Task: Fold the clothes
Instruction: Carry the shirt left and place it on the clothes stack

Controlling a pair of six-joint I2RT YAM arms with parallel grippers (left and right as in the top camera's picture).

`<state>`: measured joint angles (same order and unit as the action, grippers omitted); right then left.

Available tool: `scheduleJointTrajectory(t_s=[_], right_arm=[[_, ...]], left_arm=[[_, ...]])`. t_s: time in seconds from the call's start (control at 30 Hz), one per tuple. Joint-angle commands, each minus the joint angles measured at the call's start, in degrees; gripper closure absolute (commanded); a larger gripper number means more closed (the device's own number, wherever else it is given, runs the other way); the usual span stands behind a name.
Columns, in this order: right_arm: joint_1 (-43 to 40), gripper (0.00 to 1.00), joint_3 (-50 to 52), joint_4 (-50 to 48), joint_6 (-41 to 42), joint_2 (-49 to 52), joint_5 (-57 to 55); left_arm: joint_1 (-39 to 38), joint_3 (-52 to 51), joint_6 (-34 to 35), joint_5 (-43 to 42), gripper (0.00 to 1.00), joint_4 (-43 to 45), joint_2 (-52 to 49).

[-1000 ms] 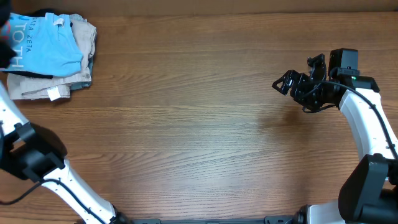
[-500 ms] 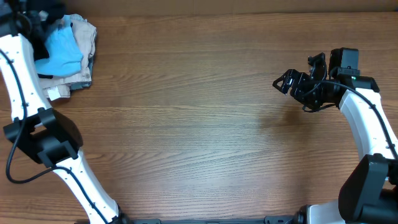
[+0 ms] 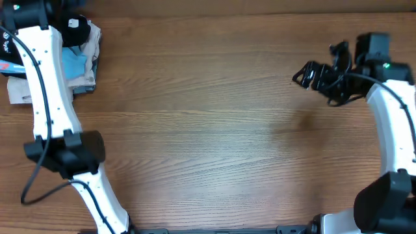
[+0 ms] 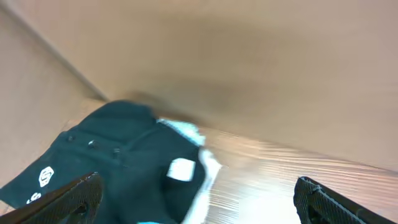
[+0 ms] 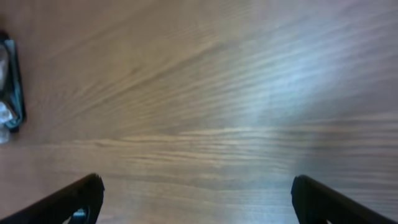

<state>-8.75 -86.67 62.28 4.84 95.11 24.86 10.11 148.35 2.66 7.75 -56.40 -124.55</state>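
The left claw (image 4: 200, 200) stands wide, its 2 fingers (image 4: 74, 198) in the lower corners of the left wrist view with nothing between them. Well below it, at the lower left of that blurred view, lies a dark garment (image 4: 124, 162) with a white label (image 4: 181, 169). A tan wall (image 4: 249, 56) rises close behind. In the overhead view this garment tops the pile (image 3: 91, 42) in the upper left corner of the table (image 3: 208, 130), lying over a blue shirt (image 3: 75, 62). The left arm (image 3: 47, 84) hides part of the pile. The right claw (image 5: 199, 200) is also wide and empty, above bare wood at the upper right of the overhead view, well apart from the pile.

The step looks like leaving 1 garment on the pile. A low reach toward the wall could knock a finger against it. With the right claw so far off, a 1-handed release may leave the garment bunched on the pile.
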Motion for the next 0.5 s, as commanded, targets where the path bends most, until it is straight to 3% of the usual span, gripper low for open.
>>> scheduleJointTrajectory(t_s=[0.0,0.13,0.33,0.47], right_arm=[[1.5,0.00,-9.4,4.9,-3.6,-1.6,-4.3],[4.0,0.00,-15.1,8.9,-3.6,-5.5,-6.4],[4.9,0.00,-18.4,11.7,-2.5,-13.9,-6.4],[4.9,0.00,-19.3,13.1,3.6,-21.0,-7.2]], left_arm=[[-4.2,2.9,1.9,0.2,0.00,-5.2,10.7],[-8.1,2.9,1.9,0.2,0.00,-10.9,15.1],[-10.2,2.9,1.9,0.2,0.00,-11.3,15.3],[-10.1,2.8,1.9,0.2,0.00,-11.4,15.1]])
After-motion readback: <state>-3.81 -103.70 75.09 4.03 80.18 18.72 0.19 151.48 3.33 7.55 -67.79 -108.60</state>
